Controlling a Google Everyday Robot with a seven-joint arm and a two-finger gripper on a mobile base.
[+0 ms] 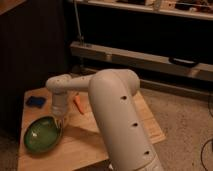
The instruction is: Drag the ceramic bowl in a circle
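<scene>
The ceramic bowl [43, 135] is a wide, shallow, glossy green dish on the left front part of the wooden table [80, 142]. My gripper [60, 121] slants down from the white wrist [60, 100] onto the bowl's right rim. It is shut there, with the fingers gripping the rim. My thick white arm [120, 115] fills the middle of the view and hides a strip of the table right of its middle.
A blue object [35, 101] lies near the table's far left corner. An orange object [79, 103] lies just right of the wrist. Dark shelving and a long grey rail [140, 59] stand behind the table. Carpeted floor lies to the right.
</scene>
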